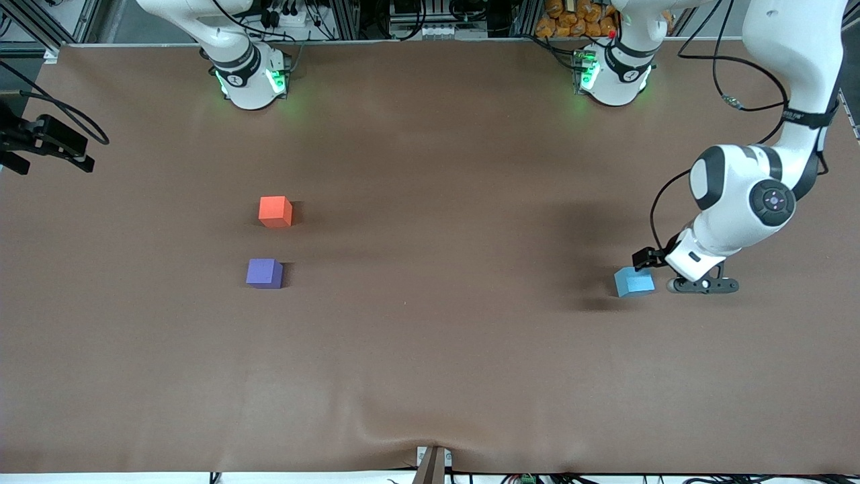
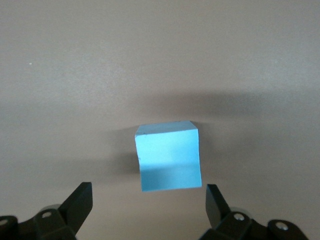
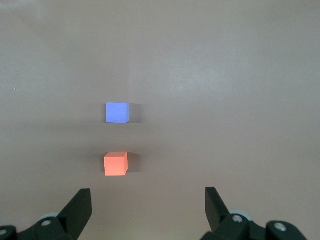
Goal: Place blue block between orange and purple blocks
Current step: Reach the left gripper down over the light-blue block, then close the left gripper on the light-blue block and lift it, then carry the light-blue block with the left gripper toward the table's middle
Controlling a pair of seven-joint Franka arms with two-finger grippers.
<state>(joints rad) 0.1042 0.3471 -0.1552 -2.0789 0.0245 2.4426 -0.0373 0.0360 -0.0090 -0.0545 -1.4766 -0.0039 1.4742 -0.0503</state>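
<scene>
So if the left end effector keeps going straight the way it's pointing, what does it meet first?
Most likely the blue block: the left end effector is open, with the block just ahead between its fingers. Past it shows only table.

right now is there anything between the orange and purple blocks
Nothing: only bare table between the orange block and the purple block, as the front and right wrist views show. The blue block sits by the left gripper.

A wide brown matte table cover (image 1: 430, 349) spreads flat; orange packets (image 1: 571, 20) sit heaped above its top edge.
</scene>
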